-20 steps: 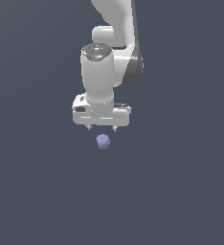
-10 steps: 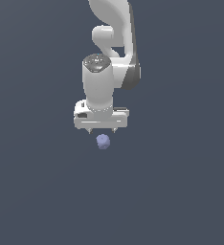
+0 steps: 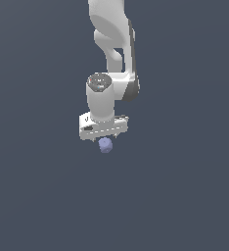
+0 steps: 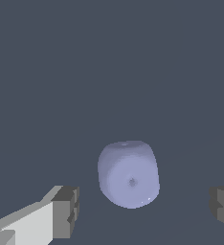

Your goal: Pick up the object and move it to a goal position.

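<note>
The object (image 3: 105,145) is a small lavender-blue rounded lump on the dark grey floor, just below the white gripper (image 3: 104,139) in the exterior view. In the wrist view the object (image 4: 128,173) lies between the two fingertips, closer to the middle, touching neither. One grey-padded finger (image 4: 66,211) stands on one side and the other finger (image 4: 223,207) at the frame's edge on the other. The jaws stand wide open around the object. The gripper sits low over it.
The white arm (image 3: 111,44) rises from the gripper toward the top of the exterior view. The plain dark grey floor (image 3: 185,196) surrounds the object on all sides.
The gripper has come down toward the object and shifted slightly. The object has not moved.
</note>
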